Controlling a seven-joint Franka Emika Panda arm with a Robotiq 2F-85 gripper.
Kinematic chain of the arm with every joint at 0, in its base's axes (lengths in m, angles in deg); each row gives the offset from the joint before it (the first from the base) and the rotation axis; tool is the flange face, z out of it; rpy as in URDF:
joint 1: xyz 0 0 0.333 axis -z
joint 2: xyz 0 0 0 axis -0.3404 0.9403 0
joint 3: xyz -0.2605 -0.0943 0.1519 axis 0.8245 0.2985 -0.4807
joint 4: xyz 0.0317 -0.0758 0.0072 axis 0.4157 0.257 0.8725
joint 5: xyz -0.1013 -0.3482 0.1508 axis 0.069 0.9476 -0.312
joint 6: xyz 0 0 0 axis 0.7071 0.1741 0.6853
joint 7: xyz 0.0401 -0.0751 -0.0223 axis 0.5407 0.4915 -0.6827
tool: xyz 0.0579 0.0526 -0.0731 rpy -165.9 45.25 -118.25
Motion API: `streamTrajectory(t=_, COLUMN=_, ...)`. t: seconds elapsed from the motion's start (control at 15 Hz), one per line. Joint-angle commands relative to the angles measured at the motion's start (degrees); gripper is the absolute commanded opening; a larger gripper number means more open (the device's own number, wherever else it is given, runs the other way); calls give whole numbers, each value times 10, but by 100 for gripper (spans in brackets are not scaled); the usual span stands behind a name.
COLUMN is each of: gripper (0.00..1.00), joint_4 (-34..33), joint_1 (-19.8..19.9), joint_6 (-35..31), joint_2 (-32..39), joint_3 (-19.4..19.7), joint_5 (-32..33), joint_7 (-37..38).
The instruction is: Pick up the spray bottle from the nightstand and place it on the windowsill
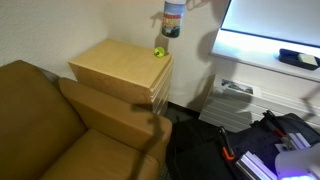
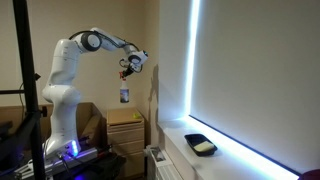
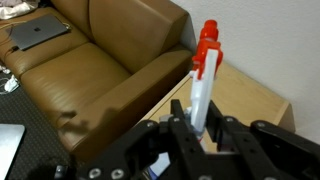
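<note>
Slippage is the main risk: the pincer (image 3: 202, 126) is clamped on the spray bottle (image 1: 172, 20), which hangs high above the nightstand (image 1: 118, 66). A loose hold during the swing away from the nightstand toward the windowsill (image 2: 240, 162) could drop it, I judge.

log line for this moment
phase: carry | pincer: shut on bottle | bottle: in air over nightstand | windowsill: bottle not there yet

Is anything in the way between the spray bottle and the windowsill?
Nothing visible blocks it. The spray bottle hangs in the gripper, high above the nightstand, with open air toward the windowsill. A dark tray lies on the sill, so it needs a bare spot beside that.
</note>
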Motion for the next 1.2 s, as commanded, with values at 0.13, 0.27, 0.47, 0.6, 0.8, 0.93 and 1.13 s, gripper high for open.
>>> streamTrajectory(t=0.13, gripper=7, joint_4=98, joint_1=76, joint_6=35, joint_2=-113, joint_3=70, joint_5=-9, joint_7=12)
streamTrajectory(t=0.27, gripper=7, joint_4=132, joint_1=105, joint_6=23, joint_2=-139, joint_3=100, joint_5=-9, joint_7=17)
streamTrajectory(t=0.47, gripper=7, joint_4=178, joint_1=154, joint_6=4, joint_2=-165, joint_3=149, joint_5=1, joint_7=7)
streamTrajectory(t=0.6, gripper=7, joint_4=202, joint_1=188, joint_6=-9, joint_2=-170, joint_3=183, joint_5=-6, joint_7=-13)
streamTrajectory(t=0.8, gripper=26, joint_4=188, joint_1=201, joint_6=8, joint_2=-150, joint_3=196, joint_5=-4, joint_7=-19)
streamTrajectory(t=0.93, gripper=26, joint_4=202, joint_1=215, joint_6=9, joint_2=-156, joint_3=208, joint_5=-8, joint_7=-27)
streamTrajectory(t=1.13, gripper=7, joint_4=190, joint_1=209, joint_6=-41, joint_2=-117, joint_3=201, joint_5=-24, joint_7=-23)
